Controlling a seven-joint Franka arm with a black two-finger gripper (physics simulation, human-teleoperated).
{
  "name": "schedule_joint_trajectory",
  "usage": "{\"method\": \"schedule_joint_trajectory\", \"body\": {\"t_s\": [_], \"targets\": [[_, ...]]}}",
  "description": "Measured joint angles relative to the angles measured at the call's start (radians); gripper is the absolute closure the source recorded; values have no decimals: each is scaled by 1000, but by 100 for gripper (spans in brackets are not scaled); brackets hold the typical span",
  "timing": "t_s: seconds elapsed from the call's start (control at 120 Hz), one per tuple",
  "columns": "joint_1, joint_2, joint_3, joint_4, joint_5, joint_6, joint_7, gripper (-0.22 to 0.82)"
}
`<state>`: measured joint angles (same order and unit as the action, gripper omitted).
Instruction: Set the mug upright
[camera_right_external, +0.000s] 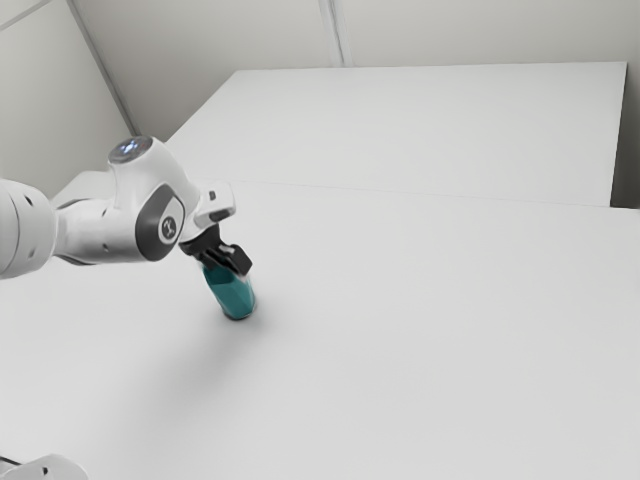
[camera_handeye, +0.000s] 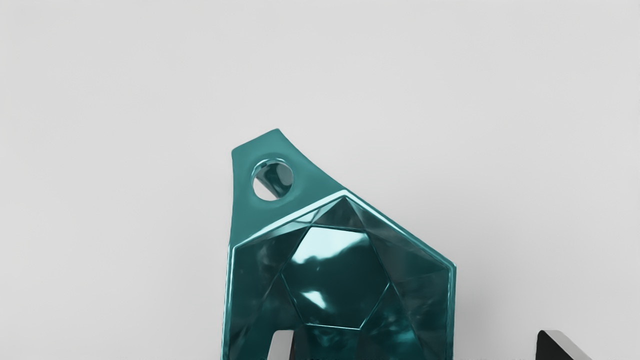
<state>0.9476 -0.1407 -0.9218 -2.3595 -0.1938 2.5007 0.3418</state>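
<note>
1. Arm (camera_right_external: 95, 232): enters at the exterior view's left edge. Gripper (camera_right_external: 236, 262) is left of the frame's centre, angled down and toward the exterior view's right.
2. Mug (camera_right_external: 232, 296): teal, left of centre in the exterior view, directly below the gripper, on the white table (camera_right_external: 400, 330). Its body slants in the frame, with the base end lower right and the upper end by the fingers. Exact tilt: cannot tell.
3. Wrist view: six-sided mouth faces the camera, interior visible. Handle (camera_handeye: 242, 200), pierced by a round hole, juts from one side.
4. Jaws: wide apart, nothing pinched. One finger (camera_handeye: 283, 346) overlaps the mouth; the other (camera_handeye: 557, 346) is outside the mug, with a gap to its wall. Depth of the first finger relative to the rim: cannot tell.
</note>
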Motion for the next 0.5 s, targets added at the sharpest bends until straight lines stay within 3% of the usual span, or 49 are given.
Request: {"method": "schedule_joint_trajectory", "body": {"t_s": [0.208, 0.5], "targets": [[7, -31, 14, 200, -2, -215, -11, 3], [36, 3, 21, 607, 34, -626, -38, 1]]}}
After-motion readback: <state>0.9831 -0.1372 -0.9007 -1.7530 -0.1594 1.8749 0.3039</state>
